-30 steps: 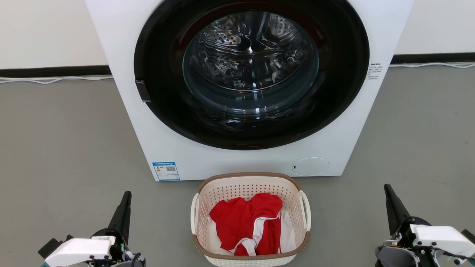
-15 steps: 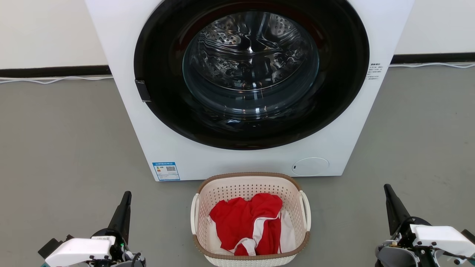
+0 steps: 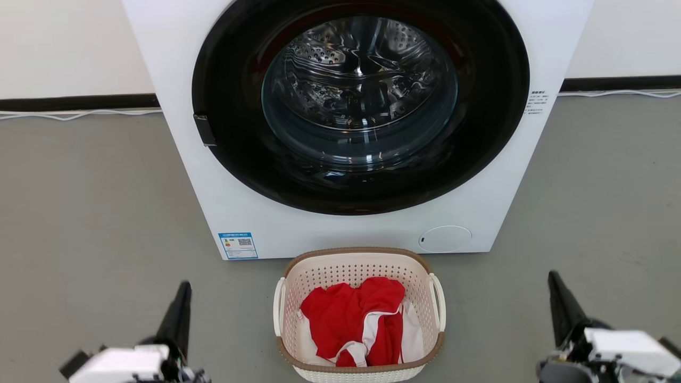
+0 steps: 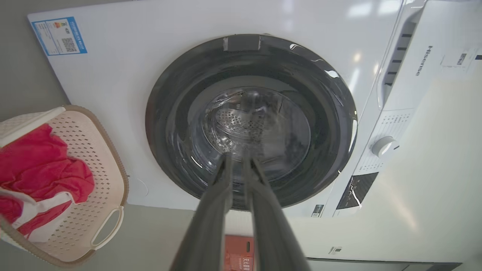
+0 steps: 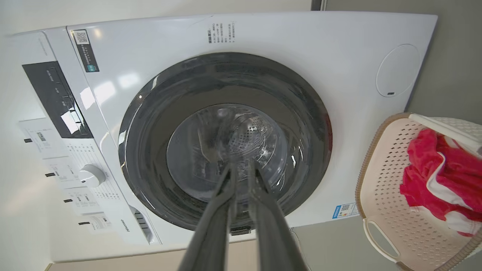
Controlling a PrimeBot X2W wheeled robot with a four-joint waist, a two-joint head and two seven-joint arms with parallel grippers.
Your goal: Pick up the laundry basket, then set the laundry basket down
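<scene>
left gripper (image 3: 183, 291) and right gripper (image 3: 553, 281) sit pinched narrow, empty, well apart either side of the laundry basket (image 3: 351, 267) on the floor (image 3: 80, 213) before the washing machine (image 3: 298, 234); best open both, take both loop handles (image 3: 277, 311) together, lift level.

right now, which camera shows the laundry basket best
The head view: the laundry basket sits centred before the washing machine, brown rim, both handles and the red and white clothes in sight. The left wrist view crops it at the left edge, the right wrist view at the right edge.
</scene>
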